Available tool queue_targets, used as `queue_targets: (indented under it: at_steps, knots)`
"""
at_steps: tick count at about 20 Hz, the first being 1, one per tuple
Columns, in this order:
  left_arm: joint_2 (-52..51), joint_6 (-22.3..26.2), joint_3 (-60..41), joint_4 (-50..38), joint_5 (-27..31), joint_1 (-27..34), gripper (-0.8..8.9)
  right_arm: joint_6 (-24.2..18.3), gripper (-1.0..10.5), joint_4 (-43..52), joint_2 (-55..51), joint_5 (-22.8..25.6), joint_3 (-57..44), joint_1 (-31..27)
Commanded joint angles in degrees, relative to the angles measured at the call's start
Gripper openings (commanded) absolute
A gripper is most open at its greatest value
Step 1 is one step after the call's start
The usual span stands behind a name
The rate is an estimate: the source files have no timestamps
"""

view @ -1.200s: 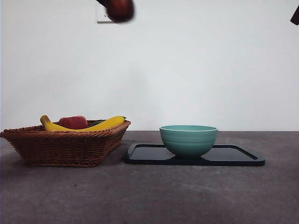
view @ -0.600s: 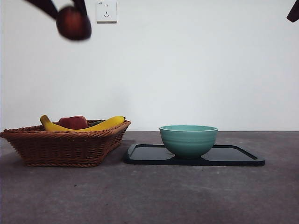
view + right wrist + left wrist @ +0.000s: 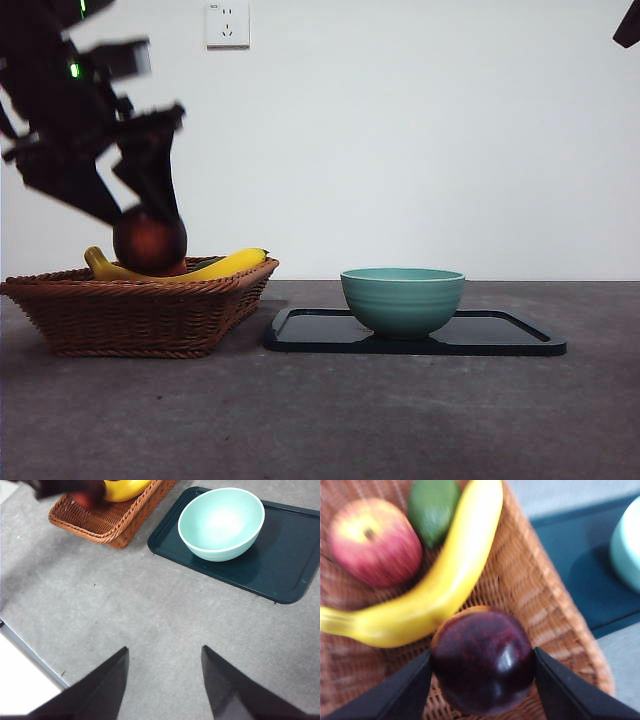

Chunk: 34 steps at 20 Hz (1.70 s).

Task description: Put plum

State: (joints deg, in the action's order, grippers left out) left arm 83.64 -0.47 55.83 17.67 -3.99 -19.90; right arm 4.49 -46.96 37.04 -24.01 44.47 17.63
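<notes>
My left gripper is shut on the plum, a glossy dark maroon fruit. In the front view the gripper holds the plum just above the wicker basket, at its rim height. The basket holds a banana, a red apple and a green fruit. The plum hangs over the basket floor beside the banana. My right gripper is open and empty, high above the bare table.
A teal bowl stands on a dark tray to the right of the basket. Both show in the right wrist view, bowl and tray. A wall socket is on the back wall.
My left gripper has come down and to the left with the plum, from the top of the view to just above the basket. The right arm has not moved.
</notes>
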Motion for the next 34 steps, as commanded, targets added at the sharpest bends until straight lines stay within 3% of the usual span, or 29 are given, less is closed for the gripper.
queue_targets:
  at_steps: [1,13,17,22,30,34]
  knots:
    - [3.48,1.42,0.39,-2.58,0.02,-0.24,2.76,-0.39,2.3,0.46,0.24,-0.15,0.20,0.31]
    - [10.47,3.02,0.39,-6.56,0.00,-0.26,2.85,0.02,2.3,0.66,0.24,-0.13,0.20,0.31]
    - [10.97,2.62,0.44,-5.68,0.00,-0.35,4.24,0.02,2.3,0.66,0.24,-0.13,0.20,0.31]
    - [10.32,2.34,0.92,-5.05,0.00,-0.35,4.38,0.02,2.3,0.61,0.24,-0.13,0.20,0.31]
    - [0.31,0.81,3.06,-2.10,-0.07,-0.42,4.37,0.02,2.3,0.66,0.24,-0.13,0.20,0.31]
    - [-7.89,-0.70,3.06,2.89,-6.54,-0.48,4.36,0.02,2.3,0.63,0.24,-0.11,0.20,0.31]
